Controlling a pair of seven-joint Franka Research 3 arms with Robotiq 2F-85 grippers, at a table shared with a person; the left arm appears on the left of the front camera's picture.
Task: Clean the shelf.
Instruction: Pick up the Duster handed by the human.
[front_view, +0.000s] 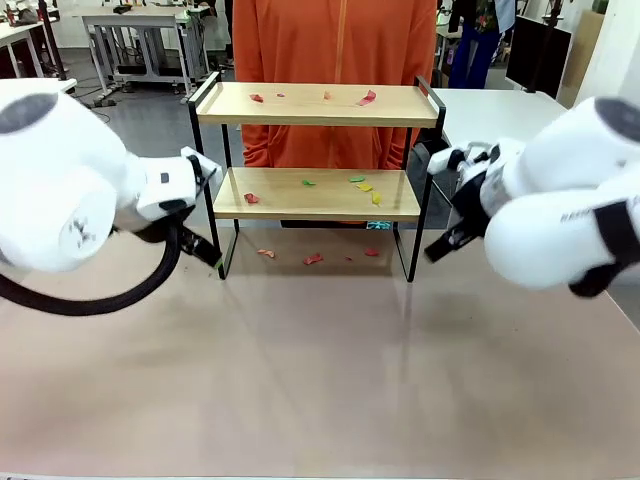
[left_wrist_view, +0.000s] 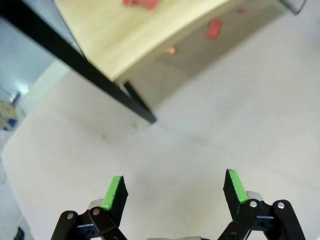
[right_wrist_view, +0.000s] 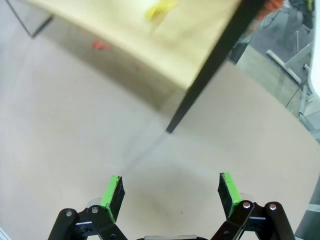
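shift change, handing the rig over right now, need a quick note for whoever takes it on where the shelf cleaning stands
The shelf stands upright mid-table, with a person in orange behind it.
The left gripper is open and empty, by the shelf's left front leg.
The right gripper is open and empty, by the right front leg.
Done: no cleaning shows yet.
Left: red scraps on the top board; red, green and yellow bits on the lower board; red pieces on the table beneath.

The rounded white arms (front_view: 70, 190) carry a looping black cable (front_view: 100, 300) and black tools (left_wrist_view: 175, 192) with green pads (left_wrist_view: 111, 194).
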